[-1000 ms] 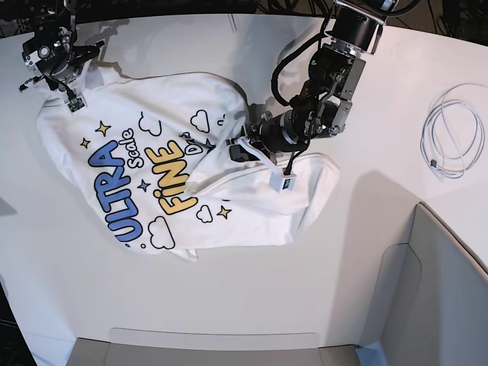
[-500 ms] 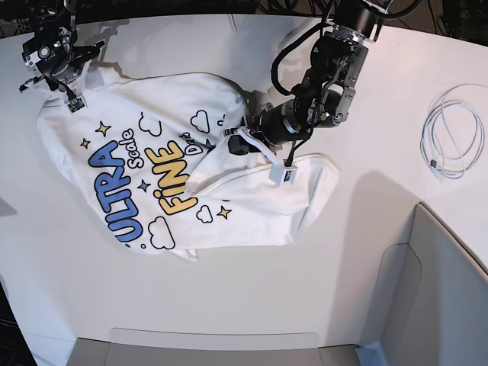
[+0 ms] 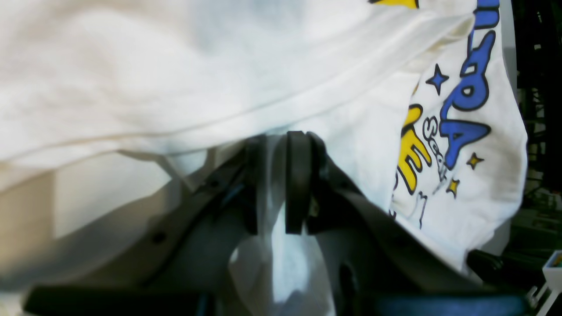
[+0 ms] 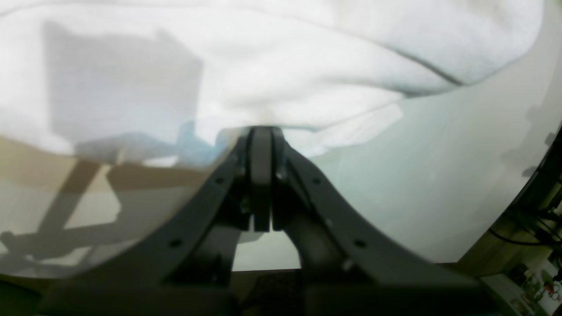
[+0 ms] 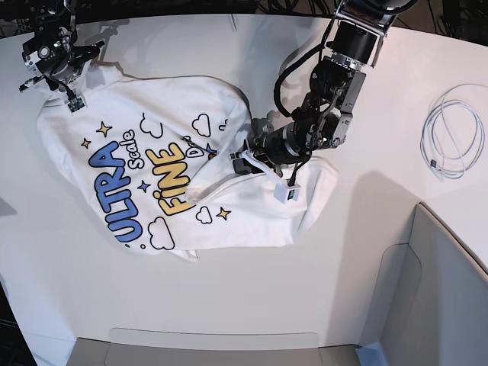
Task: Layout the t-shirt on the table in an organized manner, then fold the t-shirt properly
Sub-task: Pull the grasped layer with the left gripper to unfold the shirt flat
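The white t-shirt (image 5: 175, 122) lies crumpled on the white table (image 5: 229, 290), print up, showing blue "ULTRA" and yellow "FINE". Its right part is folded over on itself. My left gripper (image 5: 242, 162) sits low over that fold. In the left wrist view its jaws (image 3: 272, 136) stand slightly apart, so it is open, with white cloth (image 3: 175, 66) showing in the gap. My right gripper (image 5: 61, 82) is at the shirt's far left corner. In the right wrist view its pads (image 4: 261, 131) are pressed together, with bunched cloth (image 4: 263, 66) at the tips.
A coiled white cable (image 5: 450, 141) lies at the right side of the table. A grey angular bin (image 5: 435, 290) stands at the near right corner. The table's curved edge runs along the left and front.
My left gripper has shifted slightly toward the near edge and its jaws have parted. The cloth by it has settled lower. The right arm has not moved.
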`<state>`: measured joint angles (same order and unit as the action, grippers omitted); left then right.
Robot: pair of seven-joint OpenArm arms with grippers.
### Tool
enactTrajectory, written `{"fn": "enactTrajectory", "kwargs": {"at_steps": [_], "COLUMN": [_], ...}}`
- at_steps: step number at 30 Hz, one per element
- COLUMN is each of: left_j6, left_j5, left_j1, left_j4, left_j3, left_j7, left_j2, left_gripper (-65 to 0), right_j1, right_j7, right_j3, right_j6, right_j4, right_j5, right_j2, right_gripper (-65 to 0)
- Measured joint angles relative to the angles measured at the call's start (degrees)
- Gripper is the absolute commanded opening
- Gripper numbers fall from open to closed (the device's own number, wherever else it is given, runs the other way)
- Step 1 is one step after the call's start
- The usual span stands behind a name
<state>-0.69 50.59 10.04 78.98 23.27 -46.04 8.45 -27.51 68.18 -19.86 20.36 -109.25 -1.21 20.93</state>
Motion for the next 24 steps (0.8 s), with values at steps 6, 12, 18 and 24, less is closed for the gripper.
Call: {"fn": "enactTrajectory", "kwargs": {"at_steps": [6,12,18,24], "left_j6": [-0.17,-0.61,-0.61,-0.37], "left_j5": [-0.28,-1.03,-0.9,-0.02], "left_j1": [0.2,0.09,0.07,0.26], "left_j4": [-0.13,-0.22,1.18,3.52], "left_j3": [-6.75,-7.98,-7.96,-8.07], "left_j7": [-1.05,-0.42,-4.96,-4.81], "left_j2": [-0.13,0.02,-2.91,-3.67], "left_gripper": [-54.7,-54.7,-54.7,-54.8], "right_j1": [0.02,0.04,0.68,0.68], "right_j7": [0.0,0.2,1.09,1.09], "right_j3": [0.0,0.0,0.0,0.0], "right_j6": [0.0,0.0,0.02,0.02], "right_j4": [0.0,0.07,0.17,0.17], "right_j5": [-0.04,-0.07,-0.35,-0.33], "right_j2": [0.04,0.15,0.13,0.13], "right_gripper": [-65.0,-65.0,-65.0,-65.0]}}
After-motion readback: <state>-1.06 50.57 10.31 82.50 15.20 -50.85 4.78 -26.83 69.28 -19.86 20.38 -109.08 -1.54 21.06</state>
